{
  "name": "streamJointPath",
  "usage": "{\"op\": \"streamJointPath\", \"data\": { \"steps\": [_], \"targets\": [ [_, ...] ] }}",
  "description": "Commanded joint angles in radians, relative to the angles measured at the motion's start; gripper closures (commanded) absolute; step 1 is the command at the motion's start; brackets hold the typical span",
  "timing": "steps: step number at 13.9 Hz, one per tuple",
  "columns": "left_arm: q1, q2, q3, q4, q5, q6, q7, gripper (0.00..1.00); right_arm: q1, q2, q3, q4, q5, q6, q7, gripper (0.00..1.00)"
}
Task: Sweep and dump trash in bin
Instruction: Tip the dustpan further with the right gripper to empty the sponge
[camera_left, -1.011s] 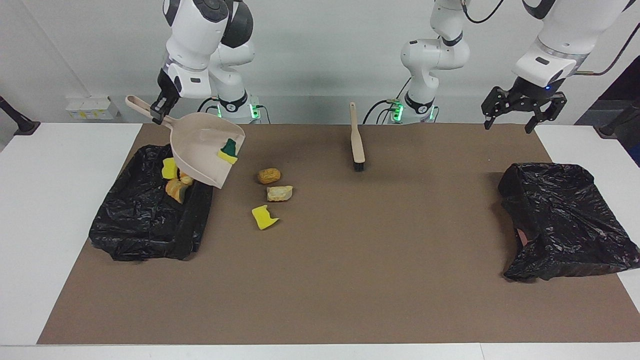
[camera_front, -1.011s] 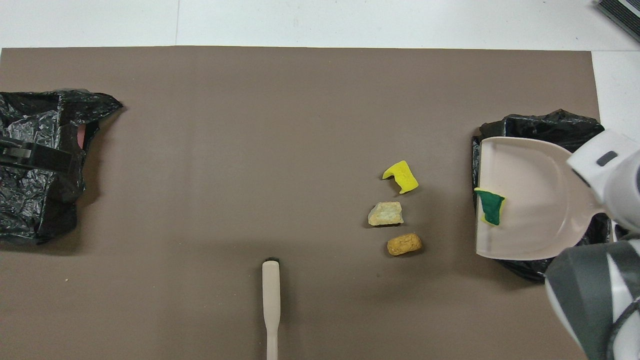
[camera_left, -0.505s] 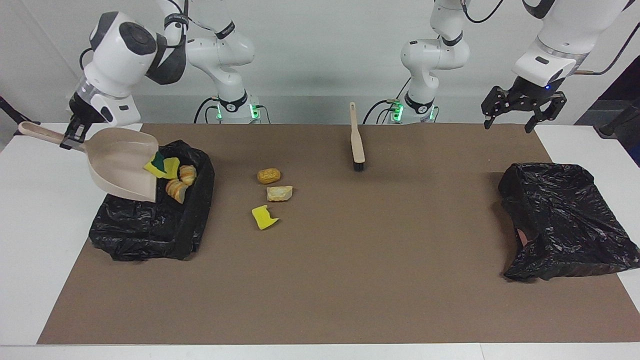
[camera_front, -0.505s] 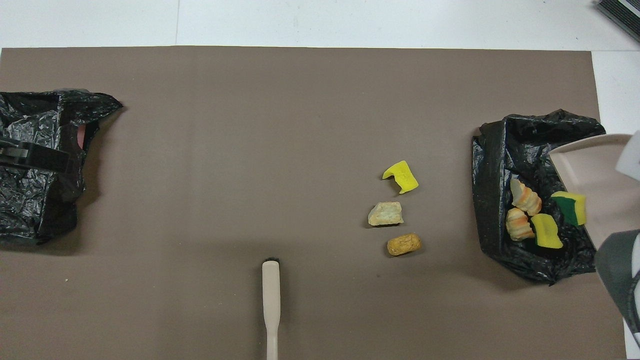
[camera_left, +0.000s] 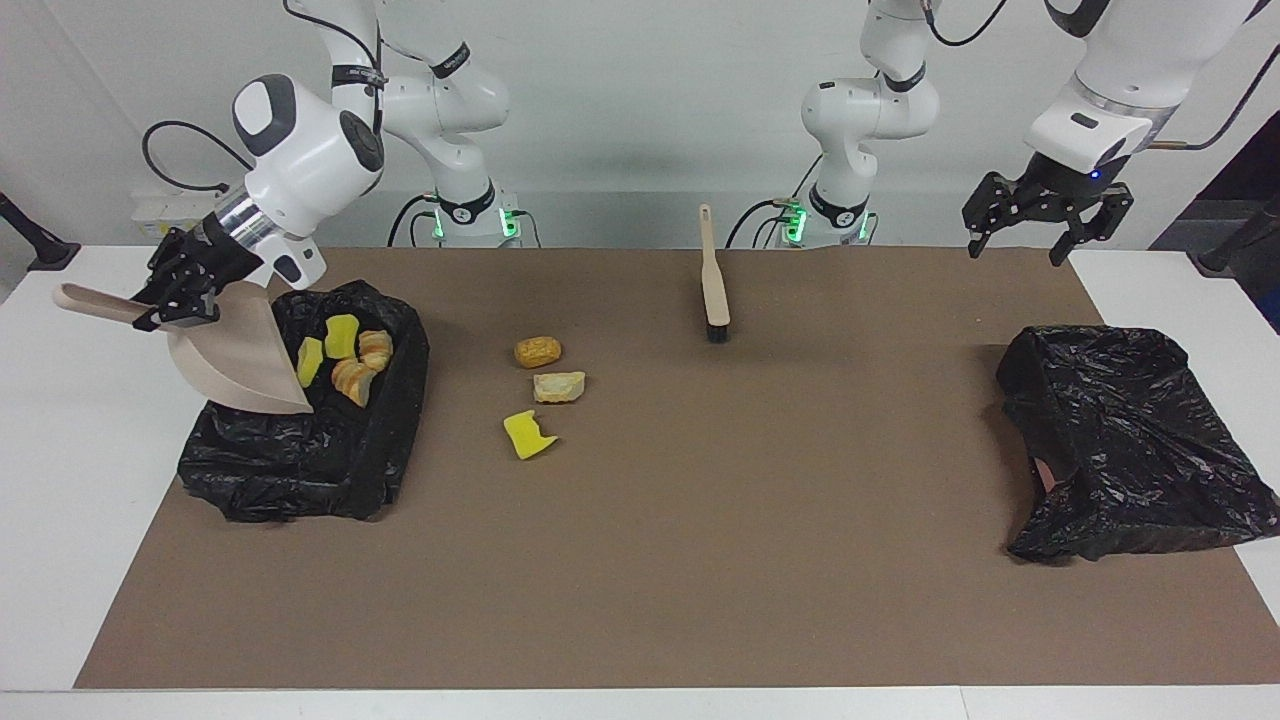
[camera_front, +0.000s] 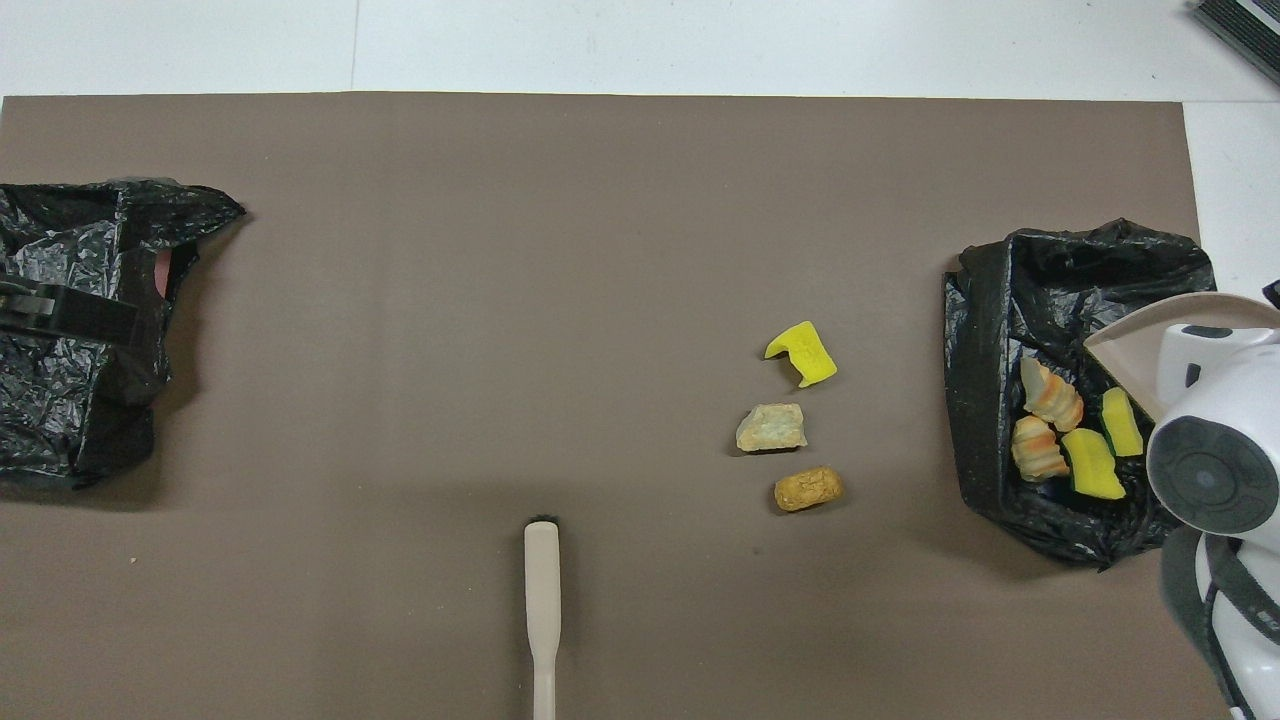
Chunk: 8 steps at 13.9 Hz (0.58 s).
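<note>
A brown mat (camera_left: 700, 560) covers a white table with two robot arms at one edge. The right gripper (camera_left: 178, 298) is clamped shut on the handle of a beige dustpan (camera_left: 240, 360), holding it steeply tilted, its mouth pointing down into a black-lined bin (camera_left: 290, 470) at the right arm's end of the table. Just below the pan's lip, inside the bin, lie four pieces of trash: two yellow sponge bits (camera_left: 340, 336) and two orange-striped bread chunks (camera_left: 352, 380). Three more pieces rest on the mat, well apart from the right gripper's jaws, toward the table's middle: an orange-brown chunk (camera_left: 538, 351), a pale bread chunk (camera_left: 559, 386) and a torn yellow sponge piece (camera_left: 528, 435). The left gripper (camera_left: 1047, 225) waits in the air at the left arm's end, jaws spread wide and holding nothing, above the mat's edge; a second black bag-lined bin (camera_left: 1130, 450) lies below it. A beige brush (camera_left: 712, 275) lies on the mat between the two arm bases.
</note>
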Motion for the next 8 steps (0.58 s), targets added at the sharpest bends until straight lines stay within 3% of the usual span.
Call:
{"op": "streamJointPath", "data": {
  "steps": [1, 5, 8],
  "targets": [
    [0.016, -0.014, -0.01, -0.006, 0.004, -0.013, 0.005, 0.0, -0.004, -0.035, 0.0, 0.021, 0.049, 0.005, -0.018, 1.0],
    [0.016, -0.012, -0.01, -0.006, 0.004, -0.013, 0.005, 0.0, 0.01, -0.036, 0.058, 0.154, 0.412, -0.204, -0.045, 1.0],
    [0.018, -0.014, -0.01, -0.006, 0.004, -0.013, 0.005, 0.0, 0.01, 0.002, 0.16, 0.263, 0.649, -0.399, 0.128, 1.0]
  ]
}}
